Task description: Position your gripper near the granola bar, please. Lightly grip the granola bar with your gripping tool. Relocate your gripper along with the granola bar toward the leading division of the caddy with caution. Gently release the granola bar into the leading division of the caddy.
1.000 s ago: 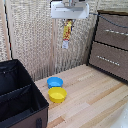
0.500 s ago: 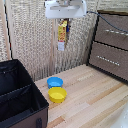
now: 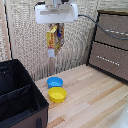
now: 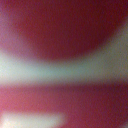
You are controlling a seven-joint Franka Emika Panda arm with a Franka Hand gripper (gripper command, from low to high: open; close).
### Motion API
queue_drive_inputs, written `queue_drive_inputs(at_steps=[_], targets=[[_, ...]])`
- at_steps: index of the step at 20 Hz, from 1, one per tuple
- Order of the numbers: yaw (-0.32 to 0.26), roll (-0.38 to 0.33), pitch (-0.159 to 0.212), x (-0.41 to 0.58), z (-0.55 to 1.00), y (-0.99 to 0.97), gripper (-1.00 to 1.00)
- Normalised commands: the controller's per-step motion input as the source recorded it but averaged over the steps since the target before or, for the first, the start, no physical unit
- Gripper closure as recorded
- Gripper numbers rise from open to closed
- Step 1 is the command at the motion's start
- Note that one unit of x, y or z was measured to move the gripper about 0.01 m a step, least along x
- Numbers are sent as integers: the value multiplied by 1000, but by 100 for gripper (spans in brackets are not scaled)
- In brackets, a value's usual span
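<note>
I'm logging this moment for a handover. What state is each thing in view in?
gripper: raised high, shut on the granola bar.
granola bar: hanging upright from the fingers, clear of the table.
caddy: open-topped on the table, nothing seen inside.
blue bowl: upright, looks empty.
yellow bowl: upright, looks empty.
dresser: drawers closed.
Wrist view: too blurred to read.

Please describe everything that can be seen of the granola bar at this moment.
The granola bar is a yellow-orange box with red and dark printing; its material looks like printed cardboard. It hangs upright, lengthwise, high above the wooden table, and touches no other object. Its upper end is clamped in the gripper, which covers that part. A pale tab shows at its lower end. The wrist view shows only a red and pale blur, so finer detail cannot be told.
</note>
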Motion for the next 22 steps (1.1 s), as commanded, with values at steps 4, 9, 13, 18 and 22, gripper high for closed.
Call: queue_drive_inputs(at_steps=[4,9,13,18,22], targets=[[-158,0,6,-49,12,666,100],[-127,0,27,-156,22,650,100],[-148,-7,36,-122,0,656,100],[-117,-11,11,-276,0,687,100],[-105,0,0,-312,0,709,100]])
